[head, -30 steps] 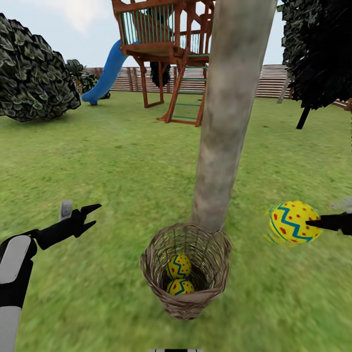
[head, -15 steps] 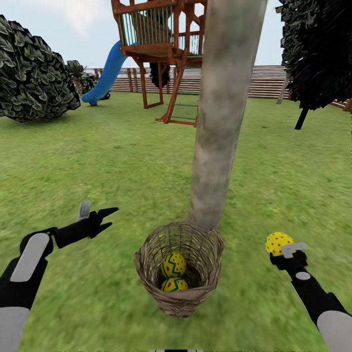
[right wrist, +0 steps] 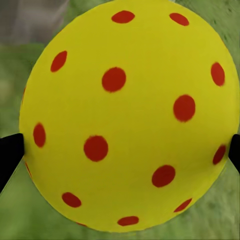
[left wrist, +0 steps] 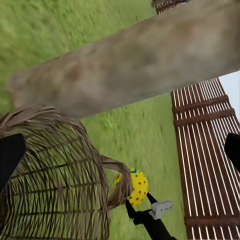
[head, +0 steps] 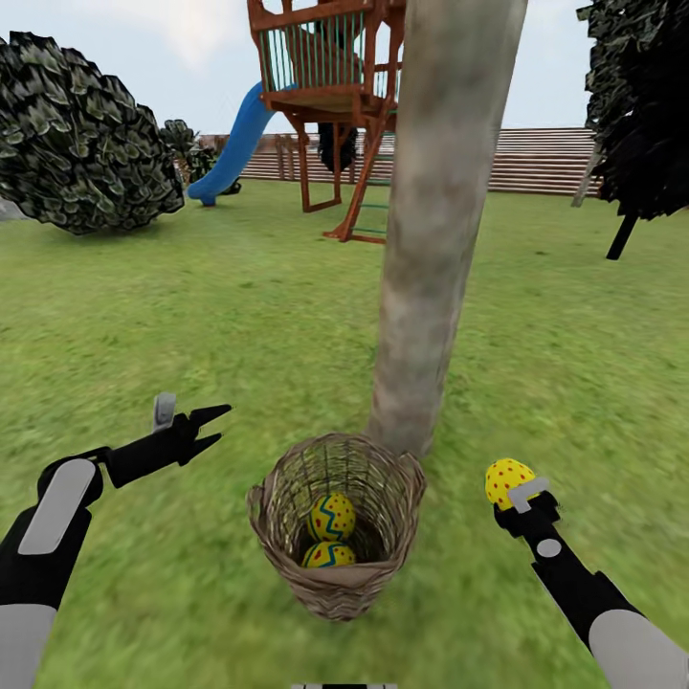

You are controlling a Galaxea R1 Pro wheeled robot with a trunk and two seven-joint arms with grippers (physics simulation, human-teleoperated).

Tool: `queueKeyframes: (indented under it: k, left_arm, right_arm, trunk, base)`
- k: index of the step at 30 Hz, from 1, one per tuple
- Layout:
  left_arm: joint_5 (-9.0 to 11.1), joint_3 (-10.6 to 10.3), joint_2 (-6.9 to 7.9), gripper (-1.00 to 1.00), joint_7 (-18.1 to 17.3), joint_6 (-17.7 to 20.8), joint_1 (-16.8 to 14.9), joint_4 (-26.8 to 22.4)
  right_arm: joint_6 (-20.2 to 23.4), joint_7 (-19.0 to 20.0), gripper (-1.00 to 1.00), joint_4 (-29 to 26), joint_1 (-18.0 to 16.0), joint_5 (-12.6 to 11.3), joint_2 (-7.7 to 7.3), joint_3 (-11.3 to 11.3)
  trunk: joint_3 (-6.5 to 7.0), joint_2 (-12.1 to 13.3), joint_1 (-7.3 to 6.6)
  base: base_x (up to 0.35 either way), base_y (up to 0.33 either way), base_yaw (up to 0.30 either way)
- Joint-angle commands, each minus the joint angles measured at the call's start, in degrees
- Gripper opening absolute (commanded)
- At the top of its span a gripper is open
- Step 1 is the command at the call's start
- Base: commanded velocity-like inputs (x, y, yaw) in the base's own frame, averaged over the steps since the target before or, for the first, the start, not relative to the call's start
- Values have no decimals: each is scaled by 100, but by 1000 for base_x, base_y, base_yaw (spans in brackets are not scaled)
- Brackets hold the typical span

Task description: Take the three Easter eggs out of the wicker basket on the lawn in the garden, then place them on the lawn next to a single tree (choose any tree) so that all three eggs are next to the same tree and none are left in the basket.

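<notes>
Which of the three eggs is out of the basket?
The egg clamped in the right gripper, over the lawn; the other two eggs lie inside the wicker basket.

A: How is the light?

B: Bright, even daylight under a pale, hazy sky (head: 144, 38). The lawn (head: 220, 316) is evenly lit; I cannot tell where the light comes from.

A: Any shadows or glare?

B: No sharp shadows, no glare. The basket (head: 335, 584) darkens inside.

A: Sharpness?

B: Soft overall. Nearby grass smears. In the right wrist view the egg (right wrist: 125, 117) is fairly crisp against blurred ground.
</notes>
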Motion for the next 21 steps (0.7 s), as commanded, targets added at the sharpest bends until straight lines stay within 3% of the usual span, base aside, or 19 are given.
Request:
queueKeyframes:
  k: [1, 4, 8, 11, 13, 15, 21]
  left_arm:
    - [-45, 8, -5, 100, -50, 26, -4, 22]
    - [-26, 72, -11, 100, -78, 43, -4, 26]
    - [-7, 580, 0, 100, -94, 92, -3, 17]
    - [8, 662, 9, 100, -94, 98, -9, 3]
    - [374, 730, 10, 100, -94, 101, -6, 25]
    - [681, 765, 17, 100, -87, 102, -3, 34]
    - [763, 773, 106, 100, -86, 105, -3, 37]
  right_arm:
    - [-12, -27, -100, 4, -1, 43, 0, 10]
    - [-8, -27, -100, 12, -1, 36, 1, 12]
    - [-11, 13, -100, -30, -8, 25, 45, 19]
    - [-5, 27, -100, -62, -10, 27, 78, 21]
    - [4, 41, -100, -47, -10, 33, 81, 85]
    - [-8, 20, -100, -42, -10, 29, 76, 368]
    - [11, 8, -100, 323, -56, 8, 229, 486]
  trunk:
    - [-2, -2, -1]
    - [0, -2, -1]
    - [-89, -7, 9]
    - [-155, -11, 17]
    - [-200, -14, 22]
    - [-244, -17, 27]
    - [-377, -25, 43]
  base:
    - [0, -103, 296]
    - [0, -21, 94]
    - [0, -1, 4]
    - [0, 0, 0]
    - [0, 0, 0]
    - [0, 0, 0]
    - [0, 0, 0]
